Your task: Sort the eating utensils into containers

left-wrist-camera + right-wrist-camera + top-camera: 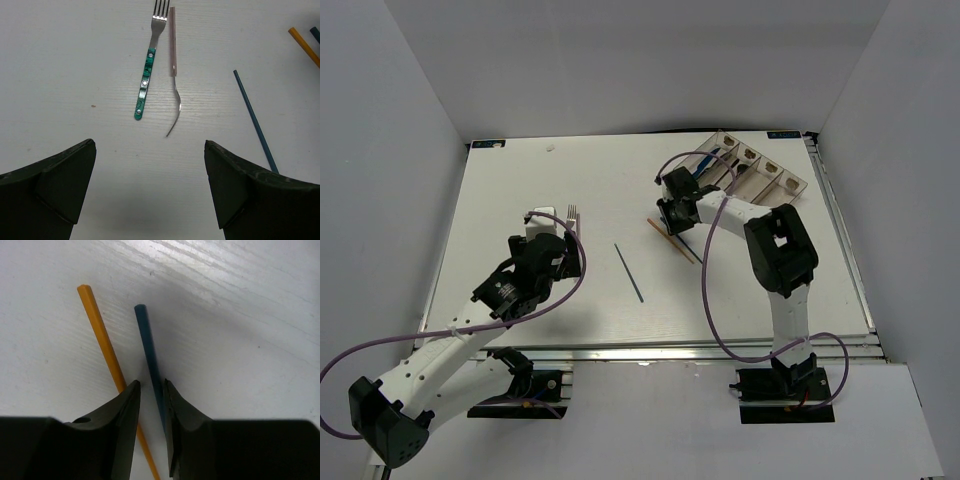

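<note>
**Cutlery sorting: the chopstick pickup.** In the overhead view we see the right gripper point(670, 222) lowered to the table point(520, 180) over a converging pair of sticks. It sits near the containers point(790, 186), four joined bins at the far right corner. Dark-handled pieces point(708, 162) already lie in the bins nearest that arm, though we cannot tell their kind.

In the right wrist view the fingers point(125, 430) stand close together, with only a narrow slit between them. The blue chopstick point(146, 340) runs into that slit along the inner face of one finger. The orange chopstick point(102, 335) passes under the other finger and shows again lower in the slit. We cannot tell whether either stick is pinched. We judge that the low, end-on approach is chosen because such thin sticks lie flat and offer little to grasp. The risk is taking both at once, or neither.

The left gripper point(149, 145) hovers with its fingers spread wide above the teal-handled fork point(145, 85). The fork lies just beside a pale-handled utensil point(173, 45) that rests on its edge. We judge that the wide stance suits a descent astride the fork's handle.

A lone blue chopstick point(629, 272) lies on the table between the two arms, well apart from the bins. We judge that most of the sorting remains to be done.
</note>
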Controlling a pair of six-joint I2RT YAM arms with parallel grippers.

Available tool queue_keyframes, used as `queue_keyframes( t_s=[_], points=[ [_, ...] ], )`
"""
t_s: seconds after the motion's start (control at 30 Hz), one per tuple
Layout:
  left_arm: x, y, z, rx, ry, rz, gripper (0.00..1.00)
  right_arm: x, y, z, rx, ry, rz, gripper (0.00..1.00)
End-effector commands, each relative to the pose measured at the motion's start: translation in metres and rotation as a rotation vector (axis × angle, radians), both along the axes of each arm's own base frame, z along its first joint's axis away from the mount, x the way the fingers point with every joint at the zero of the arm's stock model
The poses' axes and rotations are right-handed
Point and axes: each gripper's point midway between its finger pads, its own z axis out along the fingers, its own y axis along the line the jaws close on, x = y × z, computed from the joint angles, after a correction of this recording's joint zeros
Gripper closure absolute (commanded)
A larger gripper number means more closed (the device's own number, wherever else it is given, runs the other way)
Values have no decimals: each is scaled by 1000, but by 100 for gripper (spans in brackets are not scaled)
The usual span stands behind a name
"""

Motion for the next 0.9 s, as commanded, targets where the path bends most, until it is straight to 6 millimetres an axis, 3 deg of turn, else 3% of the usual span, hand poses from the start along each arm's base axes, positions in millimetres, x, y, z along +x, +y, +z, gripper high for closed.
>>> queue_keyframes(
  t_s=[0.0, 0.1, 0.27, 0.4, 0.67, 0.7, 0.77, 0.8, 0.87],
  points=[
    [2, -3, 8, -16, -24, -11, 2, 1, -1, -7, -8, 14, 2, 69],
    [2, -3, 8, -17, -24, -11, 2, 1, -4, -13, -31, 23, -3, 71],
    [2, -3, 8, -16, -24, -11, 2, -6, -9, -23, -66, 82, -14, 88],
    [2, -3, 9, -20, -29, -11, 2, -8, -13, -15, -76, 85, -33, 100],
    [2, -2, 11, -20, -32, -6, 2, 15, -18, 84, 129, -115, -168, 100],
    [2, -2, 10, -20, -32, -6, 2, 19, -25, 108, 219, -137, -189, 100],
    [2, -2, 10, -21, -32, -6, 2, 28, -36, 122, 367, -148, -277, 100],
    [2, -1, 11, -22, -35, -3, 2, 37, -59, 140, 448, -170, -341, 100],
    [2, -2, 11, -22, -35, -4, 2, 52, -89, 144, 541, -207, -465, 100]
  ],
)
